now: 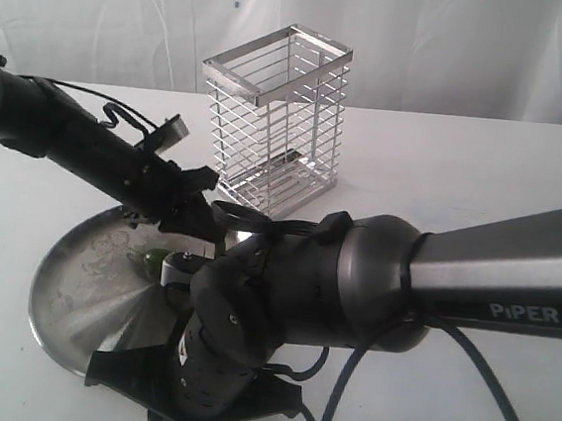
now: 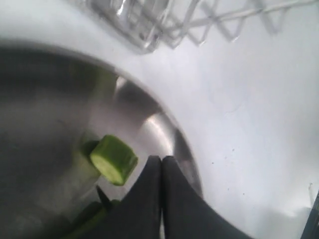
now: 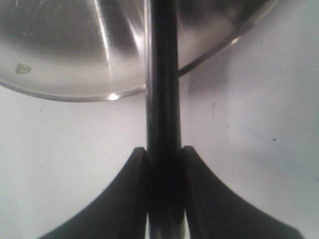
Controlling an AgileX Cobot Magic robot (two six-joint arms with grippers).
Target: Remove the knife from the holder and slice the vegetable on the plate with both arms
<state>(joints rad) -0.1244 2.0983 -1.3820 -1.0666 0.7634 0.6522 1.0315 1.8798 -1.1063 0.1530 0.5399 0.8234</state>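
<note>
The steel plate (image 1: 75, 280) lies at the front left. On it is the green vegetable (image 1: 154, 258). In the left wrist view a cut round piece (image 2: 113, 159) with pale flesh lies beside the darker remainder (image 2: 82, 219). My left gripper (image 2: 161, 158) is shut with nothing between its tips, just beside the cut piece and over the plate's rim (image 2: 184, 149). My right gripper (image 3: 164, 149) is shut on the black knife (image 3: 162, 74), which reaches over the plate (image 3: 60, 50). In the exterior view the right wrist (image 1: 238, 346) hides that gripper and the knife.
The silver wire holder (image 1: 275, 120) stands behind the plate at the table's middle, with nothing showing inside it; its base also shows in the left wrist view (image 2: 144, 25). A black cable (image 1: 483, 389) trails from the right arm over the white table.
</note>
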